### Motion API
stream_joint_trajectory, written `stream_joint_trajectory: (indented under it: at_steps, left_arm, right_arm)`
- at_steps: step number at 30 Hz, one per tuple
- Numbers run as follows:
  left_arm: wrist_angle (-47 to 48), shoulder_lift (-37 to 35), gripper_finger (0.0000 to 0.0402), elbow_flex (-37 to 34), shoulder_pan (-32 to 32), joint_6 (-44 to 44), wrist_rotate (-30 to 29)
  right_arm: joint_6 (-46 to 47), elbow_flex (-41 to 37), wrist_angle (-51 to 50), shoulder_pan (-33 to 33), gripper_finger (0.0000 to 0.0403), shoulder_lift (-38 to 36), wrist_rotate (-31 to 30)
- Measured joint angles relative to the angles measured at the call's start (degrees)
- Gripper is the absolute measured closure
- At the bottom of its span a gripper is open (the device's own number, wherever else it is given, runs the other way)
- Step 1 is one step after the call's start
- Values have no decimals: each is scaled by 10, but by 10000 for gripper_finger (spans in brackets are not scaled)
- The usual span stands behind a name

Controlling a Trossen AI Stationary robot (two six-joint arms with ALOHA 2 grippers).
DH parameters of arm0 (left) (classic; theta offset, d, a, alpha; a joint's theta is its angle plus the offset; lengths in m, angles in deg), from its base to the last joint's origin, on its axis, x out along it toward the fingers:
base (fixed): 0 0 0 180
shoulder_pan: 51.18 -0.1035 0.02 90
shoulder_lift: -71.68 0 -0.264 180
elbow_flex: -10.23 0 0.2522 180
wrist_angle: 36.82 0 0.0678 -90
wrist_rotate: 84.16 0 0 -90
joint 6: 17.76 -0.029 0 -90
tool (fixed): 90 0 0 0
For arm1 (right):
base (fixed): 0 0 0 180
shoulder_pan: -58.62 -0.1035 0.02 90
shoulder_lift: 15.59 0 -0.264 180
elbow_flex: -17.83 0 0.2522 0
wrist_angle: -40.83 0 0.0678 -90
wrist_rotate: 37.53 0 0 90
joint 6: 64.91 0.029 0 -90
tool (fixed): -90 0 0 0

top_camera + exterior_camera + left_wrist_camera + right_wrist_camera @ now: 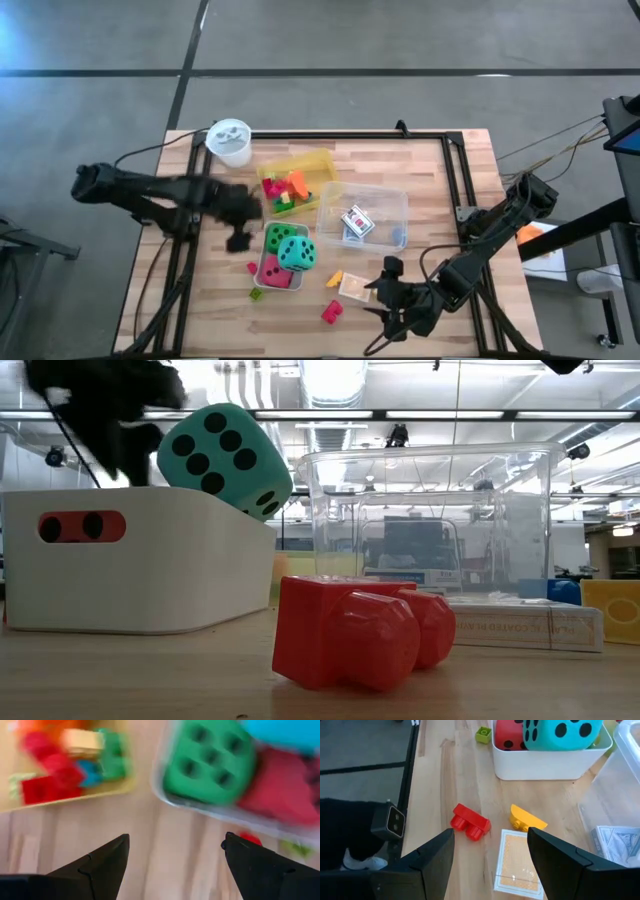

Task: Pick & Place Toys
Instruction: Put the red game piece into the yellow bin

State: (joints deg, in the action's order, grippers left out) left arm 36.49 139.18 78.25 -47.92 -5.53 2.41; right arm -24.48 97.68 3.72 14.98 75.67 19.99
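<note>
The left gripper [238,240] hung empty with jaws spread, just beside the white bin [262,272] holding the green die [281,238], teal die [297,253] and red die [274,274]. The right gripper [392,308], also parted and empty, waited near the red block [331,312]. Judging by the blur, a fast-moving left arm might clip the bin and shove it

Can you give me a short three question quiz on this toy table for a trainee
1. True or false: the teal die sits in the white bin.
2. Which holds the card pack: A yellow tray, B clear box, C white cup?
3. What colour is the loose block nearest the right gripper?

Key: 1 true; 2 B; 3 yellow.
</note>
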Motion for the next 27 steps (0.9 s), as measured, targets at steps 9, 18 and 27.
stream_joint_trajectory:
  at_steps: [9, 18, 27]
  left_arm:
    - [-57, -5, 85, -79, 279, 135, -113]
    - [-115, 82, 85, -97, 300, 168, -80]
    - [-147, 156, 85, -96, 301, 92, -60]
  right_arm:
    - [-48, 0, 1, 0, 157, 0, 0]
    - [-71, 0, 2, 0, 157, 0, -1]
    - [-79, 0, 0, 0, 157, 0, -1]
